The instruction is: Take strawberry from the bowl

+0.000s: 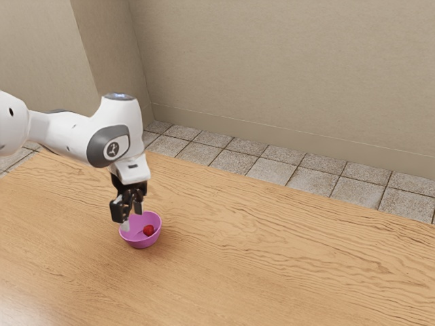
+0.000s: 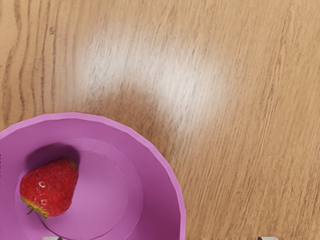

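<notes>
Strawberry: a single ripe-red strawberry (image 2: pixel 50 187) lay on its side inside the bowl, down on the bowl's floor and close to its inner wall. Its skin had a small shine, its green leaves showed at one end, and a dark shadow fell beside it.

Bowl: a round, pinkish-purple bowl (image 1: pixel 141 242) stood upright on the table. From where I stood, it was just below the hand, and the strawberry sat toward the exterior view's right of its inside.

Gripper: the black gripper (image 1: pixel 132 218) pointed down at the bowl, its two fingers spread wide with a gap between them and nothing held. In the wrist view, one fingertip appeared against the bowl's inside, on the strawberry's side, and the other against the wood beyond the rim.

Arm: the white arm (image 1: pixel 73 135), with dark grey trim at its joints, came in from the exterior view's left and bent downward to the hand.

Table: the tabletop (image 1: pixel 285 265) was light brown wood with wavy grain, and a soft pale glare lay on it near the bowl.

Room: behind the table I saw a floor of speckled grey tiles (image 1: pixel 272 171) and a plain beige wall (image 1: pixel 285 68).
</notes>
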Tool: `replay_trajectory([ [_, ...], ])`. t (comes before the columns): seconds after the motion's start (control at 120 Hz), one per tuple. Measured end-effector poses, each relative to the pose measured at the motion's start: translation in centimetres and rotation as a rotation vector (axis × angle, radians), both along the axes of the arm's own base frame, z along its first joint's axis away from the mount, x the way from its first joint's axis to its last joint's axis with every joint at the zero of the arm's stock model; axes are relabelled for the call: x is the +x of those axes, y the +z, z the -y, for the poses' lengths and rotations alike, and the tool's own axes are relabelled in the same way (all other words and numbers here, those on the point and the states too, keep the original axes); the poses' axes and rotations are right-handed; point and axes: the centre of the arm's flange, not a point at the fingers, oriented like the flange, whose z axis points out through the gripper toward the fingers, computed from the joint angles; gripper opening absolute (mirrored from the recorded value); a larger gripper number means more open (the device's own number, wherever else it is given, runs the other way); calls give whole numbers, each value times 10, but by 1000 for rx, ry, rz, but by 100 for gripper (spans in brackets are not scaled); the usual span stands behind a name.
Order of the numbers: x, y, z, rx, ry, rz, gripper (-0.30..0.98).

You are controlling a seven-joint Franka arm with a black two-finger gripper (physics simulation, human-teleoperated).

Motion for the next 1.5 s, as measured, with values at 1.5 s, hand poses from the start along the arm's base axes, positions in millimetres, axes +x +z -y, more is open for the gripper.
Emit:
replay_trajectory([
  [1.5,18,-56,-11,-40,-513,137,36],
])
